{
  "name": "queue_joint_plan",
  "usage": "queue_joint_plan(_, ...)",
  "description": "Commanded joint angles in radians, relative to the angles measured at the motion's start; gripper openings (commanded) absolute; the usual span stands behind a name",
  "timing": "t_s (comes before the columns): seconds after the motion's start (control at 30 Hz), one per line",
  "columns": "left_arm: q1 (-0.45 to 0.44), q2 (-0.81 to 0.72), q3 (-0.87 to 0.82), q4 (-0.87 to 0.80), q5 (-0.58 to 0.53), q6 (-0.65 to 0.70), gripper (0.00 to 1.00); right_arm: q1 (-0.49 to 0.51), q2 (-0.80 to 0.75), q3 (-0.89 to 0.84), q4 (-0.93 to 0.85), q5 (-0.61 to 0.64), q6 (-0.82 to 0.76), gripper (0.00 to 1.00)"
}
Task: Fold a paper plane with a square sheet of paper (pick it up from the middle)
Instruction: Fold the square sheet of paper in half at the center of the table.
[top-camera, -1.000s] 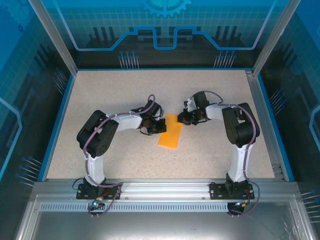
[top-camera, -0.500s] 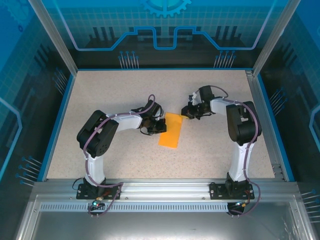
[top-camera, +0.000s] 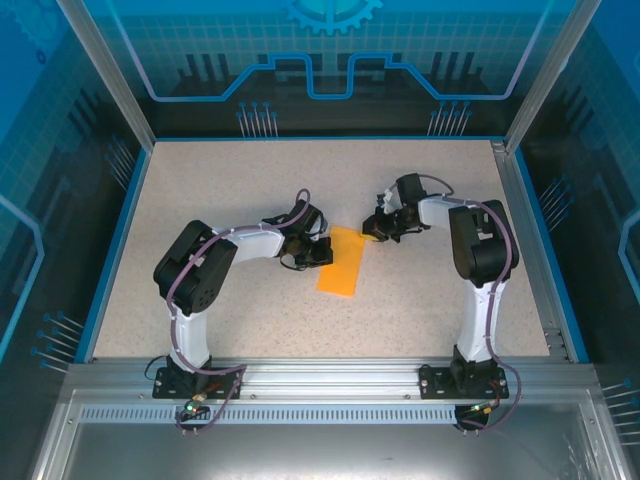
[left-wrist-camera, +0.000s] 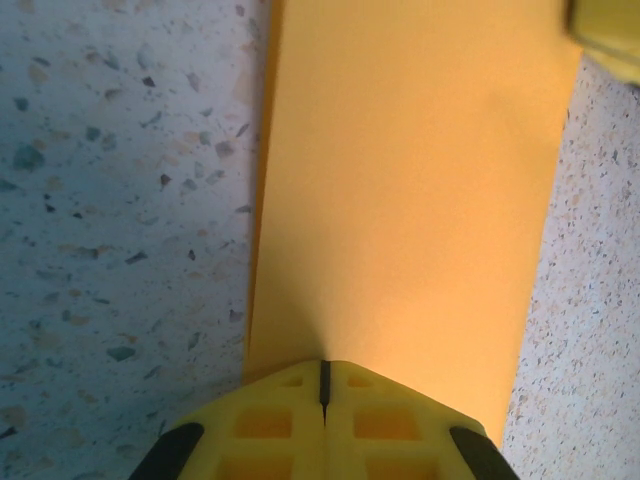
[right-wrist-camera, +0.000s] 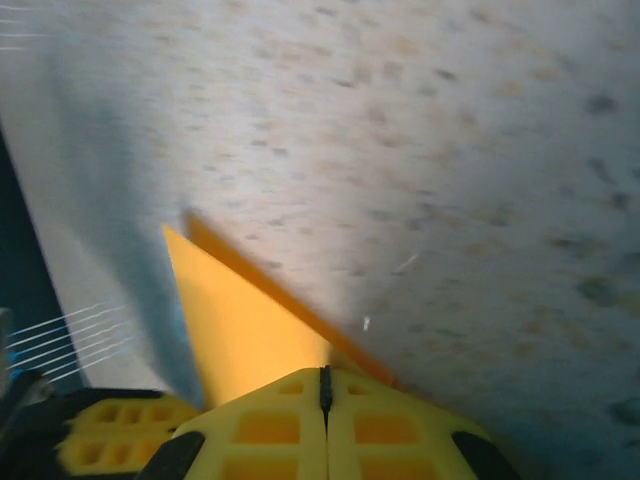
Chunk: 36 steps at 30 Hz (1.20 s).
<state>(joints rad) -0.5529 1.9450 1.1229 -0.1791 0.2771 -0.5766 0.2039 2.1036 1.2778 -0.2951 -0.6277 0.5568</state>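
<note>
Closed jaws — seemingly touching orange paper (right-wrist-camera: 245, 335)

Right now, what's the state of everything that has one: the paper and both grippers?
sheet of paper: folded into a narrow rectangle, lying on the table, not yet a plane.
left gripper: shut, tips down on the paper near its edge.
right gripper: shut, at a corner of the paper; pinching it or only touching, cannot tell.

No text, label, brand, number or sign can be read on anything here.
</note>
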Motion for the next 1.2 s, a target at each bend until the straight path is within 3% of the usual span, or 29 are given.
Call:
queue_joint_plan(0.0,-0.023,0.062,-0.055,-0.103,-0.044,0.010,0.00,0.013,0.039,0.014,-0.078,0.064,0.012,0.05)
queue_joint_plan(0.3,-0.023,0.060,-0.058,-0.105,-0.043,0.007,0.00,0.009,-0.020,0.108,-0.110,-0.045,0.025,0.05)
queue_joint_plan(0.67,-0.023,0.057,-0.054,-0.109,-0.041,0.012,0.00,0.013,0.038,0.087,-0.106,-0.006,0.050,0.05)
queue_joint_plan(0.9,-0.023,0.057,-0.064,-0.095,-0.038,0.006,0.00,0.010,0.097,0.106,-0.175,0.090,0.048,0.05)
queue_joint_plan(1.17,-0.023,0.055,-0.065,-0.091,-0.036,-0.001,0.00,-0.002,0.058,0.118,-0.151,0.002,0.078,0.08)
